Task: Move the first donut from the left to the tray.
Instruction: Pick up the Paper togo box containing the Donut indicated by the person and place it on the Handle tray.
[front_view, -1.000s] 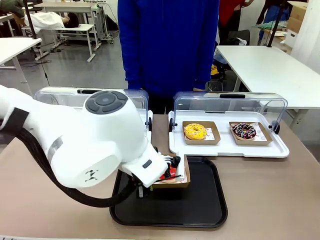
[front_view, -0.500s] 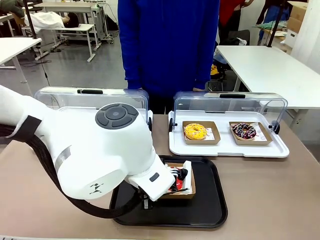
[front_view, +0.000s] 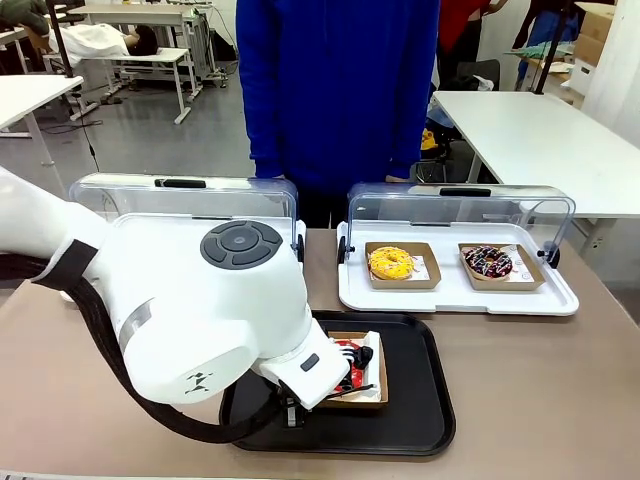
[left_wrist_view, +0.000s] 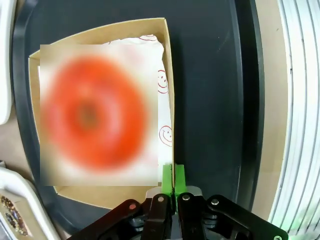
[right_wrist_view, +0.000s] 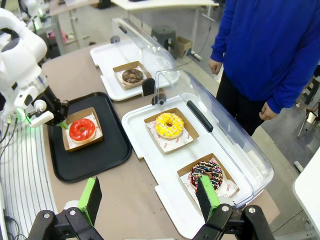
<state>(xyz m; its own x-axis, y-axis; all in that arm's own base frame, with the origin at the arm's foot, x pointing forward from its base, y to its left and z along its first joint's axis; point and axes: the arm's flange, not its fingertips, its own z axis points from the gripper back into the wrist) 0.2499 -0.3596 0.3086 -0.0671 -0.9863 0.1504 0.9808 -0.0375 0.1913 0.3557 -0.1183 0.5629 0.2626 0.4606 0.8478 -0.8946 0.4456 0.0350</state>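
Note:
The first donut from the left, a red-iced ring (right_wrist_view: 82, 129), lies in its shallow brown cardboard holder (left_wrist_view: 168, 75) on the black tray (front_view: 420, 420). In the left wrist view the donut (left_wrist_view: 95, 117) is blurred, and the holder sits flat on the tray floor (left_wrist_view: 210, 100). My left gripper (left_wrist_view: 173, 175) is shut, its green pads pinching the holder's thin side wall. From the right wrist it shows at the holder's near corner (right_wrist_view: 63, 125). In the front view my left arm hides most of the donut (front_view: 350, 352). My right gripper (right_wrist_view: 148, 197) hovers open, high above the table's right end.
A white display tray (front_view: 460, 295) with its clear lid raised holds a yellow donut (front_view: 390, 263) and a sprinkled chocolate donut (front_view: 488, 262). A second lidded display tray (right_wrist_view: 107, 55) holds a chocolate donut (right_wrist_view: 132, 76). A person in a blue top (front_view: 335, 90) stands at the far side.
My left arm carried the holder with the red donut a little to the right and lowered it from a raised tilt until it lies flat on the black tray.

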